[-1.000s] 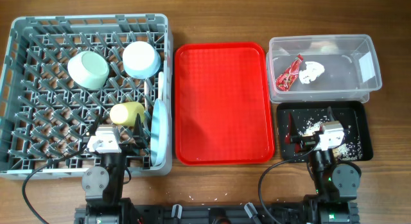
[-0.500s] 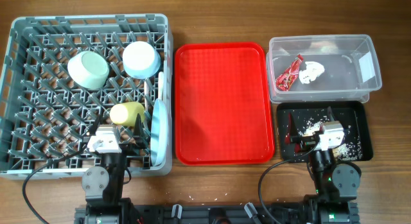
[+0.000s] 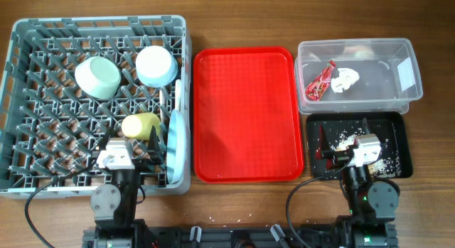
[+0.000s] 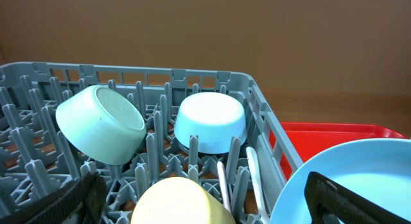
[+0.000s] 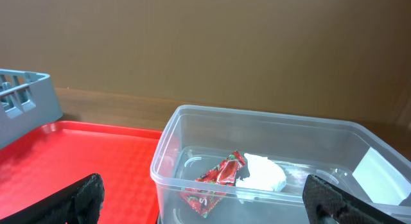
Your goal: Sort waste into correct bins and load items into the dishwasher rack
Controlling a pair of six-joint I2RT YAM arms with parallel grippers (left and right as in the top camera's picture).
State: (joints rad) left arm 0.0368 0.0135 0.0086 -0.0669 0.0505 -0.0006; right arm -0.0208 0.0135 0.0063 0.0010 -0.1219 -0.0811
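The grey dishwasher rack (image 3: 21,99) holds a pale green bowl (image 3: 97,77), a small light blue bowl (image 3: 156,65), a yellow cup (image 3: 140,125), an upright light blue plate (image 3: 175,145) and white cutlery (image 4: 221,185). The clear tub (image 3: 398,99) holds the red wrapper (image 3: 318,81) and white tissue (image 3: 345,79). The black tray (image 3: 405,145) holds whitish food scraps (image 3: 345,140). My left gripper (image 4: 205,205) is open and empty over the rack's near edge, by the cup (image 4: 180,201) and plate (image 4: 359,179). My right gripper (image 5: 205,205) is open and empty over the black tray, facing the tub (image 5: 167,166).
A red tray (image 3: 245,113) lies bare between the rack and the bins. The two bins sit one behind the other at the right. Wooden table (image 3: 426,20) surrounds everything.
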